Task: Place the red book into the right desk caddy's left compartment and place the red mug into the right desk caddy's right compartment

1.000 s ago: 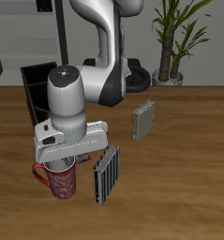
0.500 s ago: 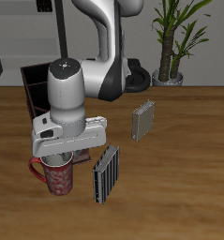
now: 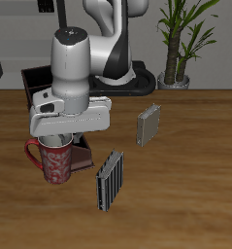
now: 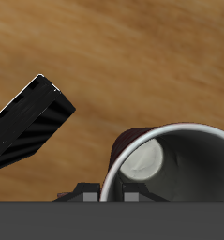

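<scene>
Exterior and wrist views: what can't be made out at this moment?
- Gripper: the hand's body partly covers the fingers in the exterior view, so their hold on the red mug is only partly shown.
- Right desk caddy: mostly behind the arm; compartments only partly seen.
- Red book: not identifiable in either view.
- Wrist view: mug rim cut off by the edge.

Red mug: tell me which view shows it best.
The exterior view: the red mug shows its speckled side and handle, hanging under the gripper. The wrist view gives only its white inside, rim and a strip of its dark red outside.
</scene>
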{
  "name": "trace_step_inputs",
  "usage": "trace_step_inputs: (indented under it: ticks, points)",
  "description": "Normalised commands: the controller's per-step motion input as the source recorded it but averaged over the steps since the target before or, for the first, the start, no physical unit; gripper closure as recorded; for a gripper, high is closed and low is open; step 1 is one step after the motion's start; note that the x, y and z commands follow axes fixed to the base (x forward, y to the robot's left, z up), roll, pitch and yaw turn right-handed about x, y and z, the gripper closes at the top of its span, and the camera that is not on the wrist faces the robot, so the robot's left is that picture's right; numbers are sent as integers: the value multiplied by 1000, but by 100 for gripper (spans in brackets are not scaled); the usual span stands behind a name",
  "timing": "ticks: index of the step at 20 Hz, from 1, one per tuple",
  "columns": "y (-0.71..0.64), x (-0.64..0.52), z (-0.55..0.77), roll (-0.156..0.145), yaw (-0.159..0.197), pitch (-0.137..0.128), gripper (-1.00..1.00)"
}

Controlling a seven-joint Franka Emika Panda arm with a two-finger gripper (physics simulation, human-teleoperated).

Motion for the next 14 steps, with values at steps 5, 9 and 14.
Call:
trace_step_inputs:
  ticks: [5, 9, 14]
  points:
    - [-26, -245, 659, -29, -37, -74, 100]
    - [100, -300, 556, 19, 20, -72, 100]
    - [-74, -262, 400, -16, 5, -51, 100]
